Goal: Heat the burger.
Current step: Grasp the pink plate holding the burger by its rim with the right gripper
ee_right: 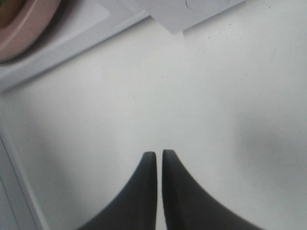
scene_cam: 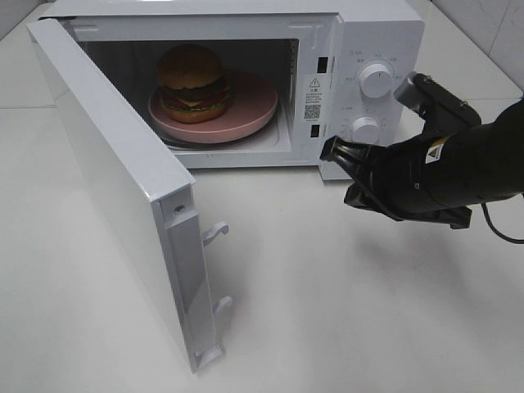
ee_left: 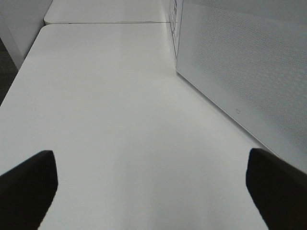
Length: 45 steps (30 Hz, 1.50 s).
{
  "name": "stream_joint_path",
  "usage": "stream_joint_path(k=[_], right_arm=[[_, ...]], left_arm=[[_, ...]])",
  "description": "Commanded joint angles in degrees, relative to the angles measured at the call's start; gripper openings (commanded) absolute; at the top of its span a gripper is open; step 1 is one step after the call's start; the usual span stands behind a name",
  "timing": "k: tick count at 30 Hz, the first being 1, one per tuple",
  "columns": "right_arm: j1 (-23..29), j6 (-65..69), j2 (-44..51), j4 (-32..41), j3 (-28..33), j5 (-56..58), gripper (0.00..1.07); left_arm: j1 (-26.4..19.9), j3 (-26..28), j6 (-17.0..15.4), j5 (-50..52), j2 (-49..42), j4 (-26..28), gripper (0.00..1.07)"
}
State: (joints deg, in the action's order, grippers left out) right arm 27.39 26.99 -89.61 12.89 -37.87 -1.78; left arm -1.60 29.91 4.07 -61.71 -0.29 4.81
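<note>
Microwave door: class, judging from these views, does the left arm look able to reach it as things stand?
Probably yes. The left gripper is open over the table, and the outer face of the door stands near it, with nothing showing between them.

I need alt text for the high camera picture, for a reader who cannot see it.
A burger sits on a pink plate inside a white microwave whose door stands wide open. A black robot gripper, shut and empty, hangs over the white table in front of the microwave's knobs.
</note>
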Motion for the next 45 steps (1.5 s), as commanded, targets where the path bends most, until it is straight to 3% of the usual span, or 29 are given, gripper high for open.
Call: stream_joint_path(k=[1,13,21,26,35,41,44,45], right_arm=[[0.1,-10.4,1.8,-0.7,-0.6,7.2,0.00],[0.1,-23.9,4.5,-0.7,-3.7,24.5,0.03],[0.1,-40.2,5.1,-0.8,-9.3,35.5,0.04],[0.1,-62.7,5.1,-0.8,-13.1,43.0,0.06],[0.1,-96.5,5.1,-1.3,-13.5,44.2,0.08],[0.1,-105.4,5.1,-3.2,-13.5,44.3,0.09],[0.1,-105.9,5.1,-4.1,-13.5,43.5,0.17],[0.1,-104.6,5.1,-4.2,-13.5,42.8,0.28]], left_arm=[[-0.1,-0.2,-0.3,0.3,-0.2,0.1,1.00],[-0.1,-0.2,-0.3,0.3,-0.2,0.1,1.00],[-0.1,-0.2,-0.3,0.3,-0.2,0.1,1.00],[-0.1,-0.2,-0.3,0.3,-0.2,0.1,1.00],[-0.1,-0.2,-0.3,0.3,-0.2,0.1,1.00],[-0.1,-0.2,-0.3,0.3,-0.2,0.1,1.00],[-0.1,-0.2,-0.3,0.3,-0.2,0.1,1.00],[-0.1,-0.2,-0.3,0.3,-0.2,0.1,1.00]])
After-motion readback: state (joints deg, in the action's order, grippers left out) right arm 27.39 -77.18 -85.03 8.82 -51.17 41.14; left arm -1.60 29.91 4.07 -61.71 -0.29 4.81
